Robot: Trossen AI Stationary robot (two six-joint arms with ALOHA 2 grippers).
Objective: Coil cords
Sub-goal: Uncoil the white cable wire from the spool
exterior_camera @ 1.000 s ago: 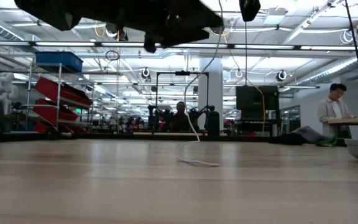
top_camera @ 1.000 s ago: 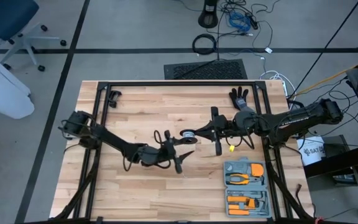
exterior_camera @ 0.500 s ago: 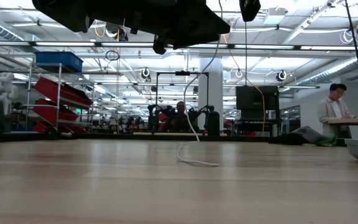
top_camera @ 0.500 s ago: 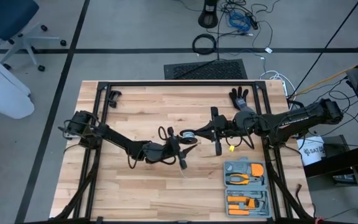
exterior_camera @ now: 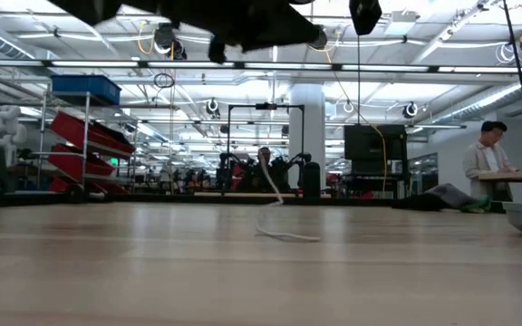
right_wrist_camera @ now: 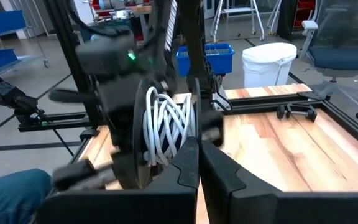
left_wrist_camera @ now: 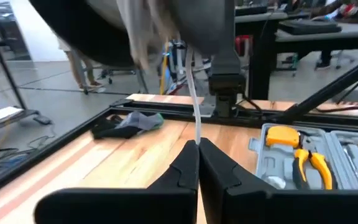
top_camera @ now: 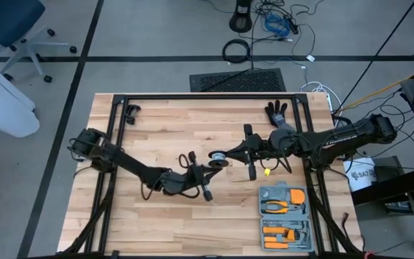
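Note:
A small black reel [right_wrist_camera: 135, 140] wound with white cord [right_wrist_camera: 169, 124] hangs above the table's middle, and my right gripper [top_camera: 226, 155] is shut on it from the right. My left gripper [top_camera: 221, 167] sits just near of the reel [top_camera: 216, 156], shut on the cord [left_wrist_camera: 194, 106] where it leaves the reel. In the low view the cord [exterior_camera: 275, 186] drops to the table, and its free end [exterior_camera: 290, 237] lies there in a loose curl. My left gripper pinches a single run of the cord [left_wrist_camera: 197, 135] between its two fingers. The fingers come level from the table's left. From them the cord runs straight up to the reel. My right gripper pinches the reel at its side nearest the gripper [right_wrist_camera: 190, 138]; the fingertips hide the exact part. The fingers come level from the table's right. The reel stands on edge, lifted clear of the table.
A grey tool case with orange pliers [top_camera: 284, 216] lies near the table's right front corner. A black glove [top_camera: 277, 111] lies at the far right and a small black clamp [top_camera: 129, 111] at the far left. Black frame rails [top_camera: 200, 97] run along the table's edges.
My left gripper has gone a little toward the reel and back, has risen slightly, and has shut on the cord. The cord's hanging part has shifted; its end stays curled on the table. The reel has kept still.

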